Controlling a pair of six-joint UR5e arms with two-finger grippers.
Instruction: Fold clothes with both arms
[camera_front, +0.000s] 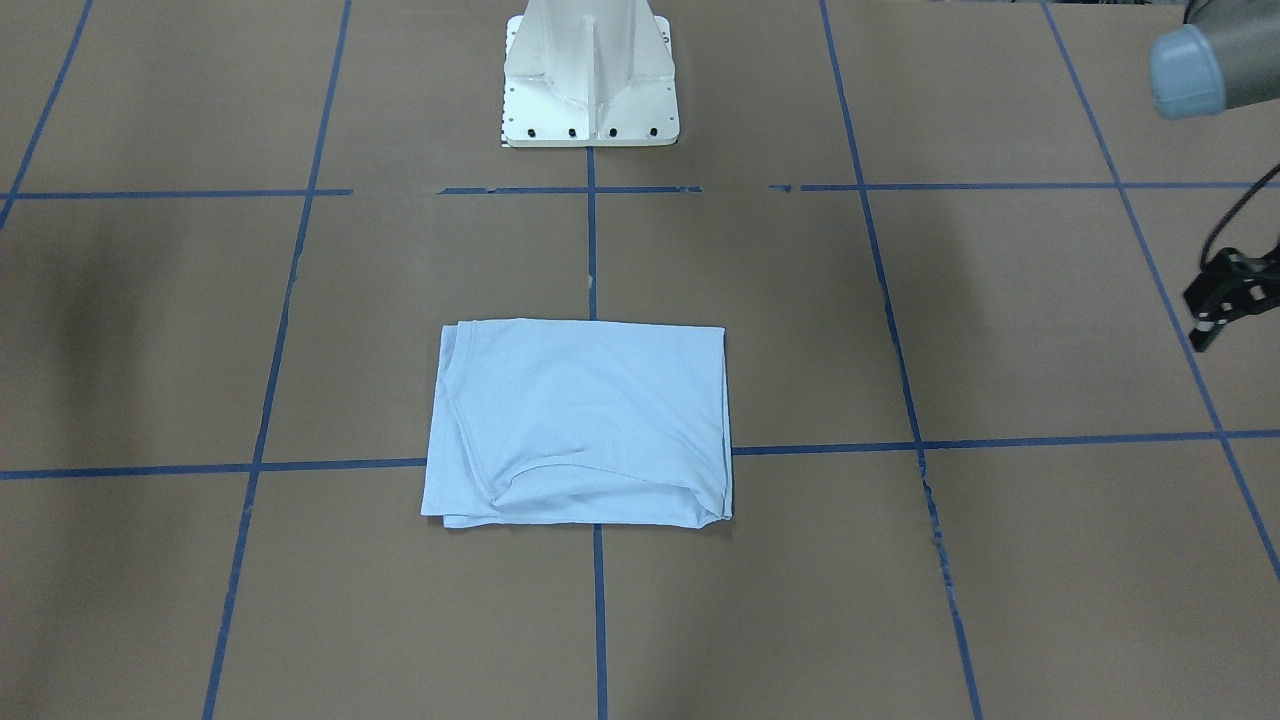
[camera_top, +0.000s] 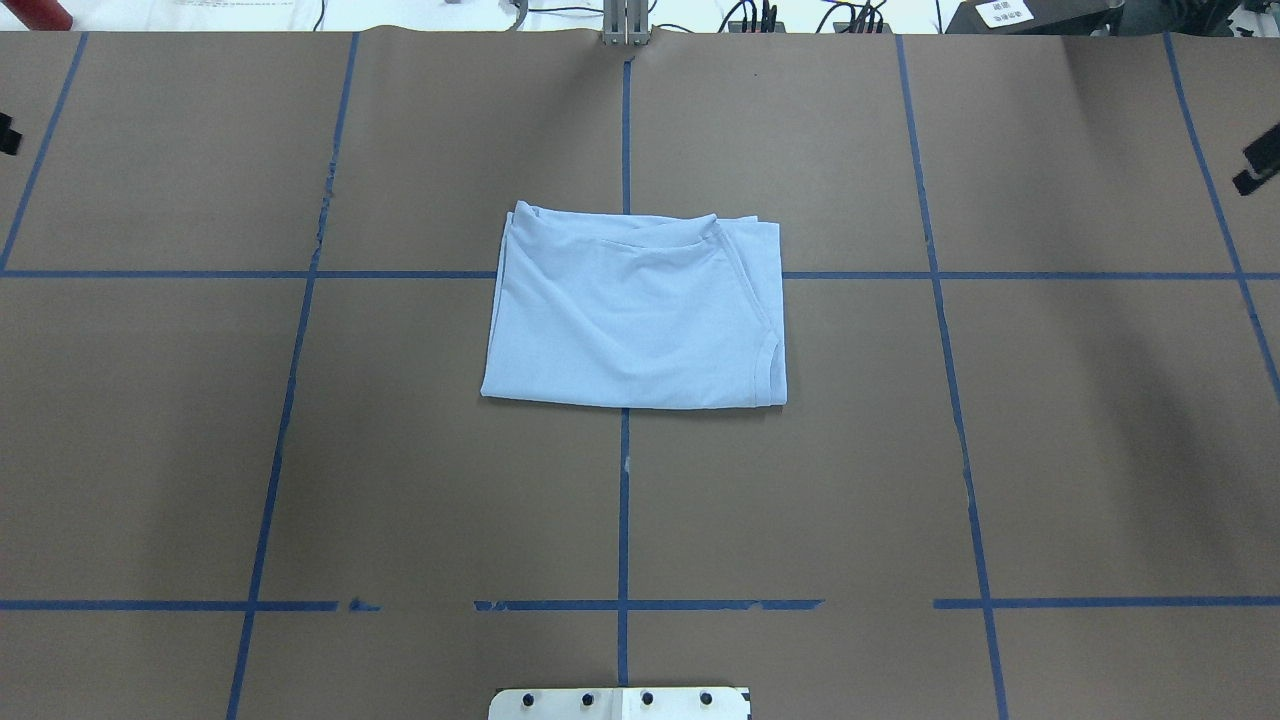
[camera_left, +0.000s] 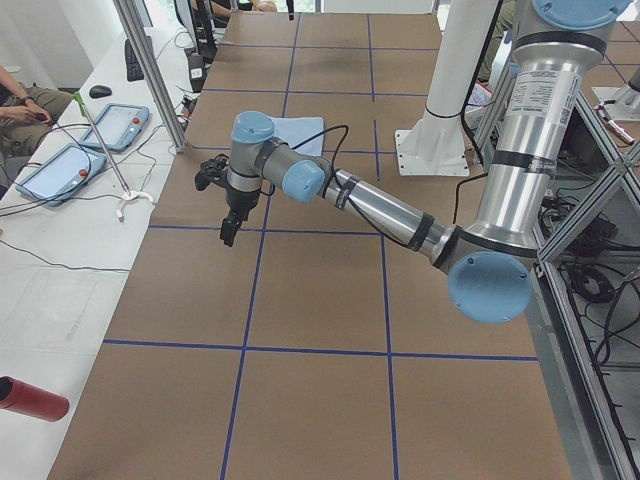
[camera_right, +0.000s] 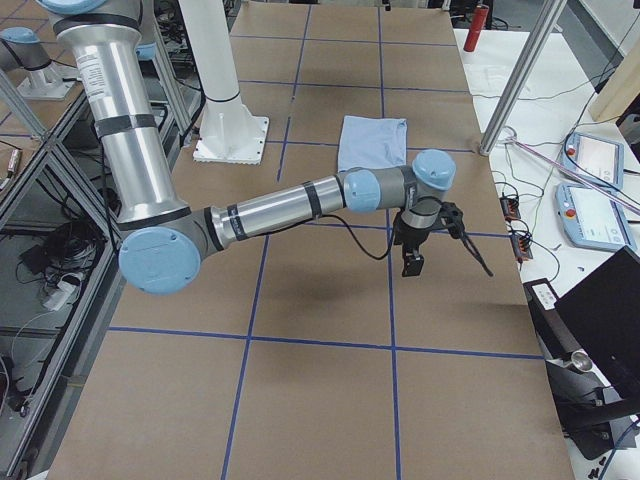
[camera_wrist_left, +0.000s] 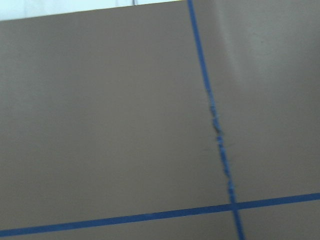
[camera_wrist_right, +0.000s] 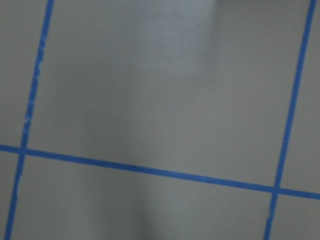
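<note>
**Folded T-shirt (camera_top: 635, 310) at centre of table (camera_top: 300, 450)**

Light blue, folded into a rectangle, flat over crossing blue tape lines (camera_top: 625, 500). Left gripper (camera_front: 1215, 310) and right gripper (camera_top: 1255, 165) above opposite table ends, well apart from it; fingers spread or pressed together: impossible to tell.

Soft cloth on dull brown paper, with satin metal arms at either end.

The T-shirt (camera_top: 635, 310) is thin, matt, light blue knit cloth, softly creased. The worktop (camera_top: 400, 480) is covered in smooth, matt brown paper crossed by blue tape lines (camera_top: 622, 520), which are frayed in places. The left arm (camera_left: 385, 212) and right arm (camera_right: 265, 212) are satin grey metal tubes with smooth pale blue caps. The pedestal (camera_front: 590, 90) is glossy white.
</note>
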